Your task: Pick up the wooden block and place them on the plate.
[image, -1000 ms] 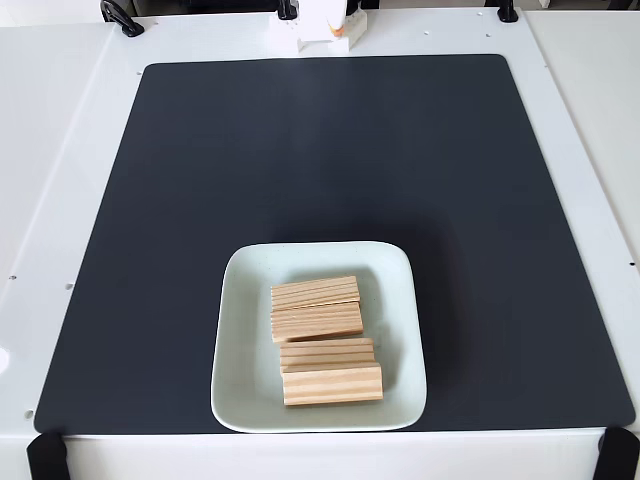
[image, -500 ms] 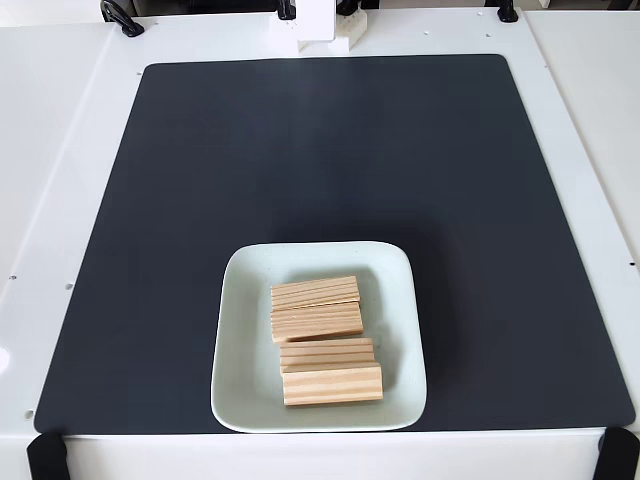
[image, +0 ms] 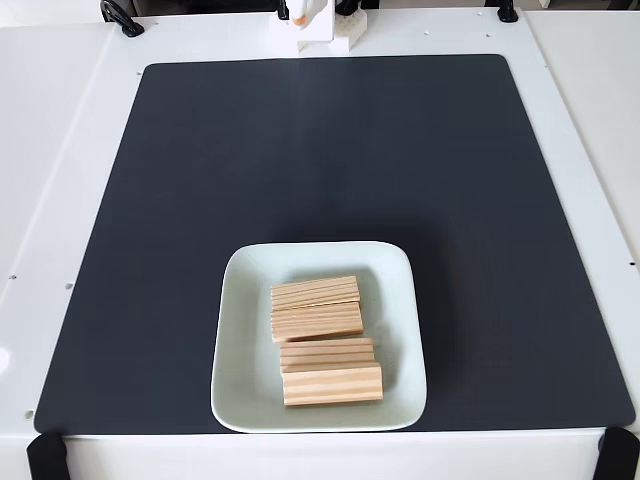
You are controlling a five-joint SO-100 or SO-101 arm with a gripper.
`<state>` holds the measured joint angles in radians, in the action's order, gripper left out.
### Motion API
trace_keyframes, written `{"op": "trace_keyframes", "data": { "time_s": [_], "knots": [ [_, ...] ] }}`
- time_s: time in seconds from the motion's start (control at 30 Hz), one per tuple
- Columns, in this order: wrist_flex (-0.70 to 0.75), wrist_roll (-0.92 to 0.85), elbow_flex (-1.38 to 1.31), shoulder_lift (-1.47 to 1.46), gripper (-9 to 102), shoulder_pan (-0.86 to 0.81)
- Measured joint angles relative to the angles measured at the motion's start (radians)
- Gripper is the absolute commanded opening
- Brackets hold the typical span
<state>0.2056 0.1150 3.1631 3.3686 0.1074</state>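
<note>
white tabletop (image: pixel 60 150) fills the fixed view, with a big black mat (image: pixel 330 170) laid over most of it. black clamps at the top edge and black straps at the two bottom corners. plate (image: pixel 240 340) sits on the mat near the bottom edge, a bit left of centre, square with rounded corners, glossy. four blocks all lie flat inside the plate, long sides running left-right, stacked in a column top to bottom: top block (image: pixel 315 292), second block (image: pixel 317 322) just under it and touching or nearly so, third block (image: pixel 327 353) a little lower and shifted right, fourth block (image: pixel 332 384) touching the third, nearest the plate's bottom rim. striped grain faces up on all. white arm base (image: pixel 330 35) at the top edge, centre-left. pincer (image: pixel 300 18) barely pokes in there, an orange tip visible, well apart from the plate; cannot tell if it is open or closed.
</note>
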Motion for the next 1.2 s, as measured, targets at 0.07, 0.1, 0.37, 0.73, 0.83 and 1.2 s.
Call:
{"op": "trace_keyframes", "data": {
  "time_s": [0.07, 0.1, 0.37, 0.73, 0.83, 1.2],
  "knots": [
    [0.075, 0.000, 0.000, 0.000, -1, 0.000],
    [0.114, 0.000, 0.000, 0.000, -1, 0.000],
    [0.380, 0.000, 0.000, 0.000, -1, 0.000],
    [0.660, 0.000, -0.009, 0.000, 0, 0.000],
    [0.666, 0.000, -0.009, 0.000, 0, 0.000],
    [0.666, 0.000, -0.015, 0.005, 0, 0.000]
  ]
}}
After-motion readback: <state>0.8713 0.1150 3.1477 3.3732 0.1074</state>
